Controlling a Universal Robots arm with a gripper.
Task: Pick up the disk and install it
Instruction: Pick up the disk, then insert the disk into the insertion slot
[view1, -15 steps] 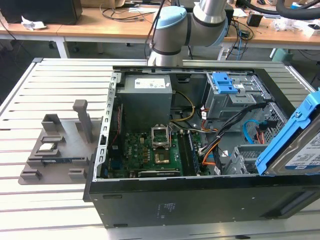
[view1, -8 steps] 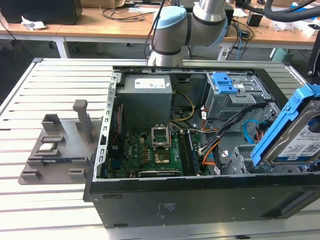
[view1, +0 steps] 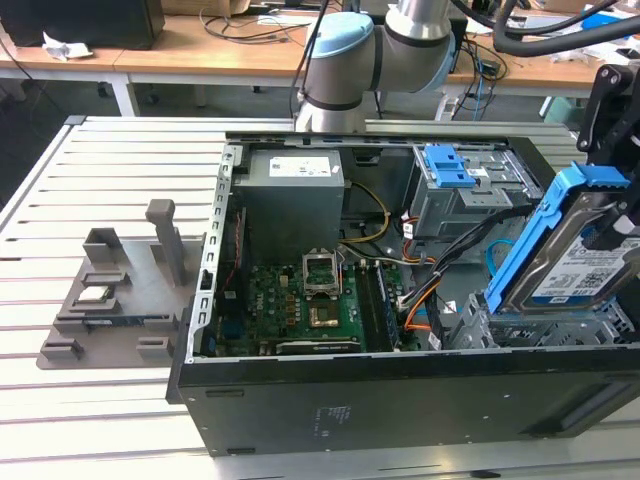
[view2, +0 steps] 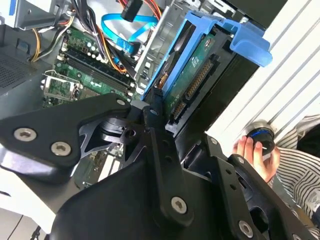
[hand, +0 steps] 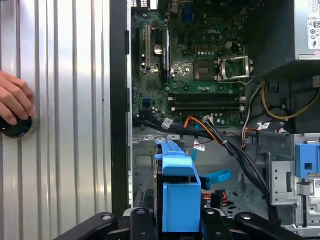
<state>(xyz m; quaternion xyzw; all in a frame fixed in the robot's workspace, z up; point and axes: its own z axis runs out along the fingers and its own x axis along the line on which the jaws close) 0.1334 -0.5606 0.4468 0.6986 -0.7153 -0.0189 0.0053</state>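
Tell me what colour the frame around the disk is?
Blue. The frame of the disk shows best in the exterior view.

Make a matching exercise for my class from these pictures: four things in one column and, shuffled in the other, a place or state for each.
Things
1. the disk
2. motherboard
3. grey fixture
4. person's hand

Places or states
A. lying flat on the floor of the open computer case
B. standing on the slatted table, outside the case at the exterior view's left
C. clamped in the gripper, tilted, at the case's end on the exterior view's right
D. resting on a black round object on the table

Pairs: 1-C, 2-A, 3-B, 4-D
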